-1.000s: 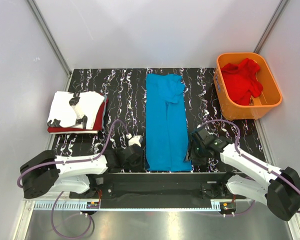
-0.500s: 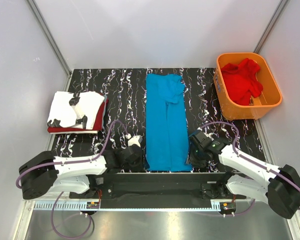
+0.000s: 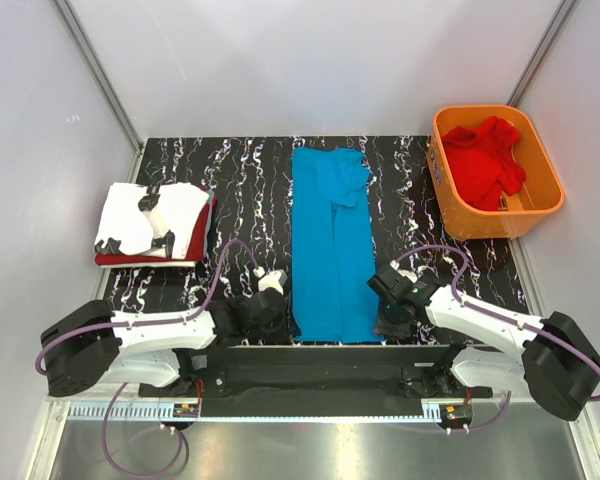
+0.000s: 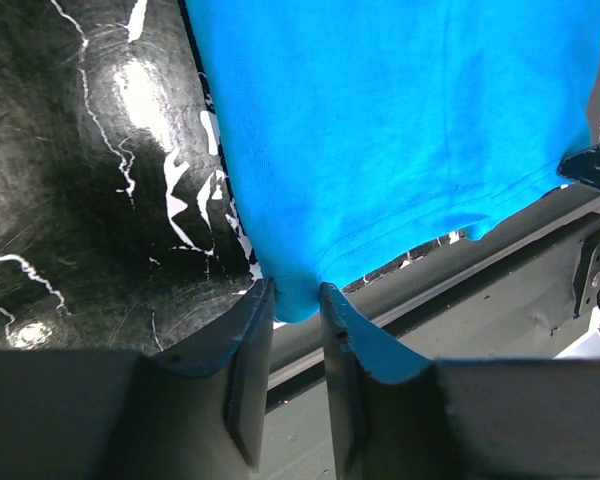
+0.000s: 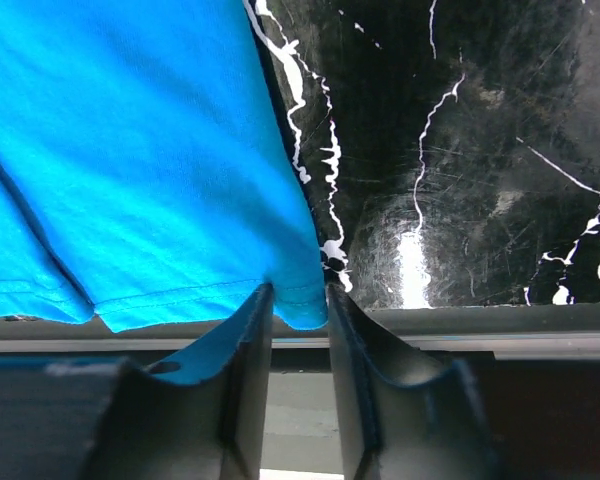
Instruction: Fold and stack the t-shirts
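top view, blue t-shirt: lies as a long narrow strip down the middle of the desk, with its hem at the near edge.
top view, finished stack: a folded white t-shirt sits on a dark red t-shirt at the left of the desk, well apart from the strip.
top view, waiting: a red t-shirt lies crumpled in the orange basket at the right.
top view, change: over the last second the right end effector has slid in toward the strip's near right corner. The left end effector has hardly shifted at the near left corner.
left wrist view, end effector: the fingers have drawn in and stand close on either side of the hem's corner, with blue cloth filling the gap at their tips. I cannot tell whether they bite firmly yet.
right wrist view, end effector: much the same. The fingers flank the opposite hem corner and the cloth reaches both, but I cannot tell if the grip is firm.
meaning for the task: both near corners seem about to be taken together. The step in hand is probably the crosswise fold, carrying the hem away toward the collar end.
next move needs: an even lift from both arms, so the strip does not skew.
risk: a shallow pinch at either corner could slip and undo the lengthwise fold.
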